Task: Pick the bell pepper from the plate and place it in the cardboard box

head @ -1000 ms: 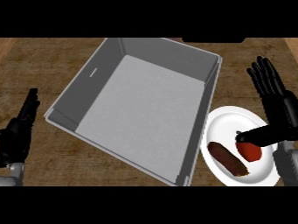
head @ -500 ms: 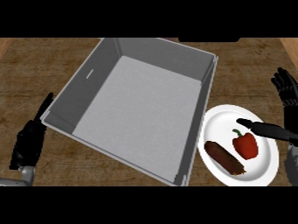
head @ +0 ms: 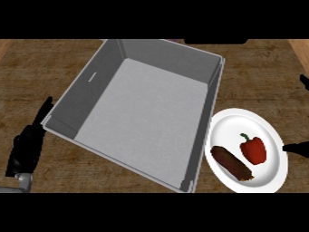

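Bell pepper (head: 253,149): red with a green stem, lying on the right half of the plate, lower right of frame. Nothing touches it.
Plate (head: 272,131): white, round, on the wooden counter, its left rim just beside or slightly under the box's right wall; cannot tell which.
Sausage (head: 232,163): dark brown, oblong, on the plate just left of the pepper, apart from it.
Cardboard box (head: 143,118): grey, open-topped, set at an angle, filling the centre of frame; nothing visible inside.
Right hand (head: 305,148): at the right edge of frame, mostly cut off. One dark part lies just beside the plate's right rim, another shows higher up the edge. Finger state: cannot tell.
Left hand (head: 28,147): lower left of frame, left of the box, fingers straight and together, pointing up-frame, holding nothing; resting.
Counter (head: 23,81): brown wood grain.
Step in hand: pick not yet made; pepper ungrasped.
Next move, judged: right hand needs to come leftward over the plate, close round the pepper without taking the sausage, then lift clear of the box wall.
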Robot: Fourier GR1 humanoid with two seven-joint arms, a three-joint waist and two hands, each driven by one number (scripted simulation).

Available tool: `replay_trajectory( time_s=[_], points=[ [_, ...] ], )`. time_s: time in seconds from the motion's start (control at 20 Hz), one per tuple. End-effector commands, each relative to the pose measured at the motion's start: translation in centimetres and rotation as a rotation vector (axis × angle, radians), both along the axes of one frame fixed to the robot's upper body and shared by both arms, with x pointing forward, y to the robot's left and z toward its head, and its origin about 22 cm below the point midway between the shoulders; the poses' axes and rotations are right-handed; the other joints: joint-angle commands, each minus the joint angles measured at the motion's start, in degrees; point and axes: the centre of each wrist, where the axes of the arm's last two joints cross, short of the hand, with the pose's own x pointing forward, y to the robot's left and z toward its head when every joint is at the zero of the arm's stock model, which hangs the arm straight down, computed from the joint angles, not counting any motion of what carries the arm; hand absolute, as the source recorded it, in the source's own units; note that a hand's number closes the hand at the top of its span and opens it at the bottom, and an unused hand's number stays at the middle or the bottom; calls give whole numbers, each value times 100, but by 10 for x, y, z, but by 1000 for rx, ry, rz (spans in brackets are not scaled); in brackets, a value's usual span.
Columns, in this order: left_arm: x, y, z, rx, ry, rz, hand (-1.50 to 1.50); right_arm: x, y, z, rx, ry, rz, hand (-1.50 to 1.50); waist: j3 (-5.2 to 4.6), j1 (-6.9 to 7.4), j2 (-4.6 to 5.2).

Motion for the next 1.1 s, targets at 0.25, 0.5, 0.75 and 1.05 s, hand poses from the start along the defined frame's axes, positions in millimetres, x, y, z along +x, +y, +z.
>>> replay_trajectory(
  time_s=[0.25, 0.5, 0.75, 1.05],
  points=[
    [-5, -9, -1, -6, 3, -11, 0, -5, 29, 40, -418, 410, 122, -150, 0, 45, -11],
    [-6, 0, 6, -11, -5, -12, 0, -4, 60, 37, -419, 486, 128, -150, 12, 40, 6],
    [2, -10, -4, 15, 7, -5, 0, -21, 87, 3, -449, 502, 74, -150, 14, 4, 9],
    [-1, -2, -5, 1, 8, -12, 0, -32, 105, 7, -477, 517, 33, -150, 13, -3, 3]
  ],
)
